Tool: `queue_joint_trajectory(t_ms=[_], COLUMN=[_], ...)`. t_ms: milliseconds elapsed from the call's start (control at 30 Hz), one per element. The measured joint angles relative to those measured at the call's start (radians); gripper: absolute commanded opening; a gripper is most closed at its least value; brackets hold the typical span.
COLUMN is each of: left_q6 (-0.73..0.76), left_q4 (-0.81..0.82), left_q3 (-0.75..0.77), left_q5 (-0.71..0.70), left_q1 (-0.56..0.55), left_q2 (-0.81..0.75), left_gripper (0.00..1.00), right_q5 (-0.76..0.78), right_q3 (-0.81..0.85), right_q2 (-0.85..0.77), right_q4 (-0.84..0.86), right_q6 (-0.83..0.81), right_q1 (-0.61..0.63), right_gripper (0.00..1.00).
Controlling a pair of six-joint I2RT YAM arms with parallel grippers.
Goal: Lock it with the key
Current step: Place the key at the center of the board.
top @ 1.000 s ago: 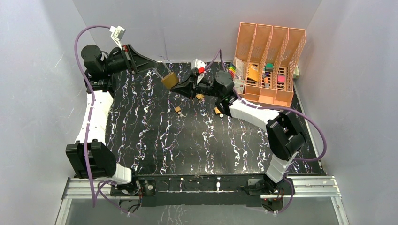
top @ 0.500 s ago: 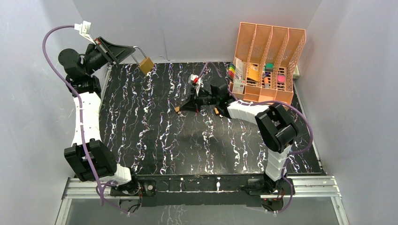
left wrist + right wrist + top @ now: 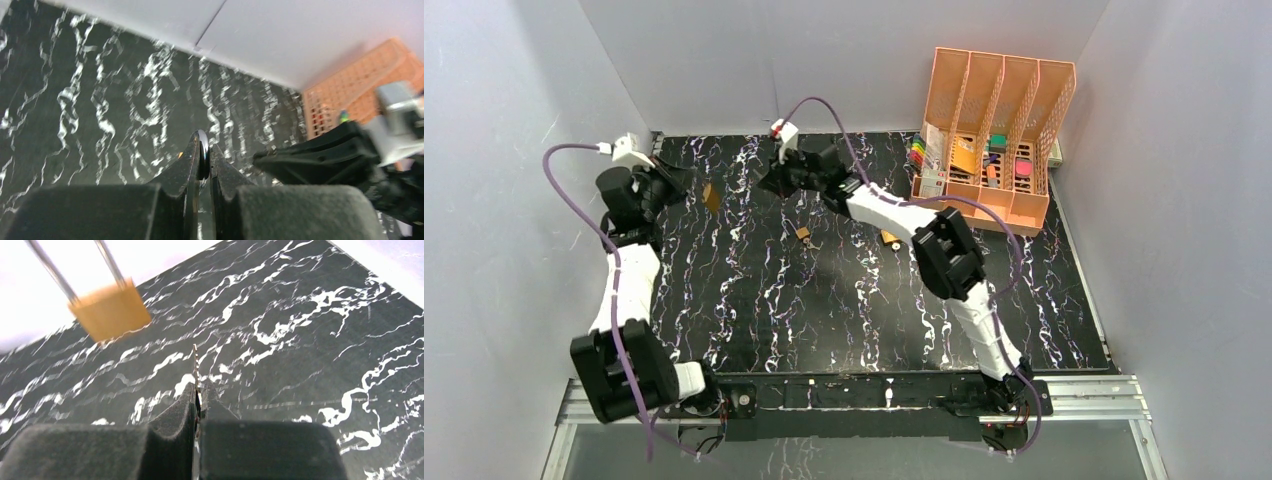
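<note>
item: padlock (image 3: 110, 310), hung by shackle (image 3: 202, 146) in clenched left fingers (image 3: 186, 167); key (image 3: 195, 362) pinched in right fingers (image 3: 176, 416), apart fr. padlock. risk: padlock swings, key tip misses, or twists in grip.

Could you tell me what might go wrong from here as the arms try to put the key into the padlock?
1. The left gripper pinches the padlock only by its metal loop, so the body may swing away when pushed.
2. The right gripper holds the key by a thin edge; it could twist or slip.
3. Key and padlock are apart and look out of line, so the tip may miss.
</note>
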Motion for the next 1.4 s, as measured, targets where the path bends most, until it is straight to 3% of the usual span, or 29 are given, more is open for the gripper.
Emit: queue_joint_trajectory(t_ms=[233,533,867,1033,1333,1400], left_q6=[0.026,0.167,0.241,0.274,0.296,0.301], left_q4=[0.202,0.521,0.651,0.658,0.663,0.649], left_q3=[-0.124,-0.169,-0.153,-0.153,-0.153,-0.15], left_q5=[-0.103,-0.16,-0.159,-0.164,-0.175,-0.18], left_q1=[-0.009,-0.115,-0.129,-0.129,-0.129,-0.129], left_q2=[0.24,0.448,0.536,0.538,0.537,0.534], left_gripper=[0.0,0.0,0.0,0.06,0.31,0.43], right_q5=[0.239,0.271,0.278,0.283,0.278,0.276], right_q3=[0.335,0.377,0.51,0.505,0.498,0.487], right_q2=[0.253,0.436,0.563,0.573,0.573,0.571], right_q4=[-0.146,-0.127,0.018,0.058,0.104,0.118], right_q6=[0.082,0.176,0.293,0.349,0.382,0.37], right_q1=[0.067,0.063,0.076,0.085,0.099,0.101], right_gripper=[0.0,0.0,0.02,0.24,0.72,0.81])
